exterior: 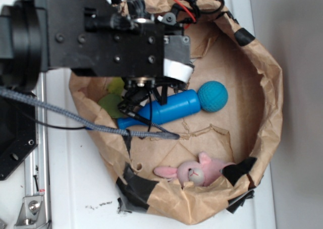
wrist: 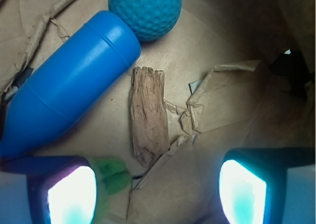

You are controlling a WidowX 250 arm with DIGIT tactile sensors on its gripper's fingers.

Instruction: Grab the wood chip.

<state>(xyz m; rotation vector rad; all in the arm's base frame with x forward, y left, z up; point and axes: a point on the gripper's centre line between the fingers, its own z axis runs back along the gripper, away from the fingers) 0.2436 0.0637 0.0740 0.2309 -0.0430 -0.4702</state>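
Observation:
The wood chip (wrist: 148, 115) lies flat on the brown paper floor in the wrist view, a rough brown streaked piece with jagged ends, just right of the blue pin (wrist: 69, 81). My gripper (wrist: 157, 189) is open above the paper, its two glowing pads (wrist: 71, 194) wide apart. The chip's near end lies just ahead of the gap between them. Nothing is held. In the exterior view the arm hides the chip; the gripper (exterior: 146, 88) hangs over the blue pin (exterior: 161, 109).
A teal dimpled ball (exterior: 212, 96) sits at the pin's wide end, also in the wrist view (wrist: 144, 9). A pink plush bunny (exterior: 194, 171) lies near the bag's front. A green object (wrist: 116, 174) lies by my left pad. Torn paper flaps (wrist: 217, 100) lie right of the chip. The brown paper wall (exterior: 267, 88) rings everything.

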